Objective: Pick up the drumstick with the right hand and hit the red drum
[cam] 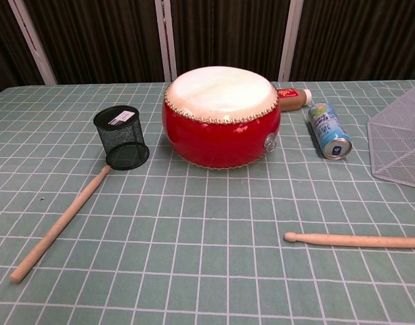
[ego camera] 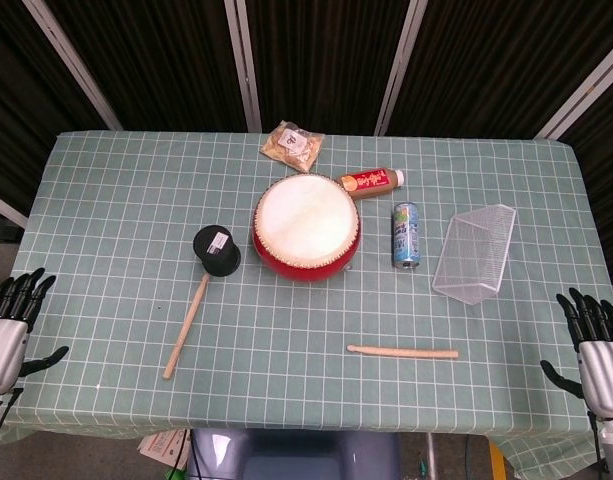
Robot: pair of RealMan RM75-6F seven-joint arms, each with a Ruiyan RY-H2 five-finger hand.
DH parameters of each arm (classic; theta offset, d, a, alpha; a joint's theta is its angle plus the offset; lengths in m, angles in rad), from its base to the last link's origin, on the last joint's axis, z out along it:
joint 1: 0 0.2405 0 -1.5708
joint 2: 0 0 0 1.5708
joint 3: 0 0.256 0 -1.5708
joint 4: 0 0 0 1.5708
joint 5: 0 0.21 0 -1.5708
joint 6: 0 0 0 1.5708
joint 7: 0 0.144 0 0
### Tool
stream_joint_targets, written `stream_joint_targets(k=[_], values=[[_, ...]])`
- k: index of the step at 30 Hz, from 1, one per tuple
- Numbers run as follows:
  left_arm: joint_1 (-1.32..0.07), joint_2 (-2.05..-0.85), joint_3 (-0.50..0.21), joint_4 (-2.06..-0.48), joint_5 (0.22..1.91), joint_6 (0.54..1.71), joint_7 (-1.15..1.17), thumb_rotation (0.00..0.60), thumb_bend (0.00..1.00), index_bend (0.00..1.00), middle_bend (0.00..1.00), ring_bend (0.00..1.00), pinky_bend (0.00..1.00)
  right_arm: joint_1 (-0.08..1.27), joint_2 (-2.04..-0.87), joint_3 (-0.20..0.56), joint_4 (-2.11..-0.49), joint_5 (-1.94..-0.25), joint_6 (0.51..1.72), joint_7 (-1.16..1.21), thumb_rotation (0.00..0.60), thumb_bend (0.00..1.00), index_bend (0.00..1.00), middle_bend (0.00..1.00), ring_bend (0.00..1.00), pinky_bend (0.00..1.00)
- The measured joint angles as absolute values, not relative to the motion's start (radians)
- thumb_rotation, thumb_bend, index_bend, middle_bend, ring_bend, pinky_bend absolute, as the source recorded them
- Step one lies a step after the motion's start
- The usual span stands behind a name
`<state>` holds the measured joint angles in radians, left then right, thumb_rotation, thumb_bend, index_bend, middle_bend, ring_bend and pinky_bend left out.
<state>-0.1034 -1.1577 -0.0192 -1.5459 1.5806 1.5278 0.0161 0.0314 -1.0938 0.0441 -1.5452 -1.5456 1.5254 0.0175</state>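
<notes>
The red drum with a cream skin stands at the table's middle. A thin wooden drumstick lies flat near the front edge, right of centre. A thicker drumstick lies at the front left, its tip by a black mesh cup. My right hand hangs off the table's right front corner, fingers spread, holding nothing, well right of the thin stick. My left hand sits off the left front edge, also empty with fingers apart. Neither hand shows in the chest view.
A blue can lies right of the drum, beside a clear wire basket. A brown bottle and a snack packet lie behind the drum. Checked green cloth covers the table.
</notes>
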Motion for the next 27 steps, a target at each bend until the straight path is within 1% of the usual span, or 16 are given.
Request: stream_joint_targets(k=[1,3,4,5,6,7,8,10,12,15,18,22,27], values=[[-0.104,-1.158,-0.019,-1.546,1.58,1.526,0.017,0.6,0.0,0.0,0.0,0.0,0.01,0.031,-1.094,0.045,-1.545,-1.546,1.526,0.019,0.6,0.24,0.0,0.0,0.0,0.04],[-0.105,-1.158,-0.019,-1.548,1.58,1.524,0.019,0.6,0.0,0.0,0.0,0.0,0.01,0.032,-1.094,0.045,-1.544,-1.547,1.528,0.022,0.6,0.24,0.0,0.04,0.08,0.13],[-0.105,-1.157,-0.019,-1.549,1.58,1.524,0.019,0.6,0.0,0.0,0.0,0.0,0.01,0.032,-1.095,0.046,-1.544,-1.548,1.53,0.025,0.6,0.24,0.0,0.11,0.18,0.25],[-0.105,-1.157,-0.018,-1.549,1.581,1.524,0.019,0.6,0.0,0.0,0.0,0.0,0.01,0.032,-1.096,0.047,-1.544,-1.55,1.532,0.029,0.6,0.24,0.0,0.24,0.34,0.39],[-0.105,-1.157,-0.018,-1.549,1.583,1.524,0.02,0.6,0.0,0.0,0.0,0.0,0.01,0.033,-1.099,0.049,-1.545,-1.555,1.538,0.036,0.6,0.24,0.0,0.34,0.45,0.49],[-0.105,-1.157,-0.017,-1.549,1.585,1.524,0.02,0.6,0.0,0.0,0.0,0.0,0.01,0.034,-1.101,0.05,-1.546,-1.56,1.544,0.042,0.6,0.24,0.0,0.49,0.61,0.62],[-0.104,-1.156,-0.015,-1.548,1.586,1.526,0.02,0.6,0.0,0.0,0.0,0.0,0.01,0.035,-1.104,0.052,-1.546,-1.568,1.55,0.048,0.6,0.24,0.01,0.61,0.73,0.72],[-0.103,-1.156,-0.015,-1.548,1.587,1.527,0.018,0.6,0.0,0.0,0.0,0.0,0.01,0.042,-1.111,0.054,-1.548,-1.59,1.559,0.065,0.6,0.24,0.05,0.75,0.87,0.83],[-0.103,-1.156,-0.015,-1.549,1.586,1.528,0.016,0.6,0.0,0.0,0.0,0.0,0.01,0.052,-1.117,0.05,-1.554,-1.617,1.557,0.08,0.6,0.24,0.1,0.86,0.96,0.91],[-0.104,-1.155,-0.016,-1.549,1.586,1.525,0.016,0.6,0.0,0.0,0.0,0.0,0.01,0.075,-1.126,0.041,-1.557,-1.664,1.542,0.072,0.6,0.24,0.16,0.93,1.0,0.97],[-0.105,-1.155,-0.016,-1.549,1.585,1.523,0.015,0.6,0.0,0.0,0.0,0.0,0.01,0.102,-1.14,0.032,-1.563,-1.7,1.513,0.029,0.6,0.24,0.25,0.99,1.0,1.0],[-0.106,-1.155,-0.016,-1.552,1.582,1.519,0.015,0.6,0.0,0.0,0.0,0.0,0.01,0.14,-1.165,0.03,-1.594,-1.717,1.455,-0.049,0.6,0.24,0.35,1.0,1.0,1.0],[-0.108,-1.152,-0.016,-1.555,1.579,1.512,0.008,0.6,0.0,0.0,0.0,0.0,0.01,0.189,-1.216,0.044,-1.637,-1.676,1.349,-0.171,0.6,0.24,0.4,1.0,1.0,1.0]])
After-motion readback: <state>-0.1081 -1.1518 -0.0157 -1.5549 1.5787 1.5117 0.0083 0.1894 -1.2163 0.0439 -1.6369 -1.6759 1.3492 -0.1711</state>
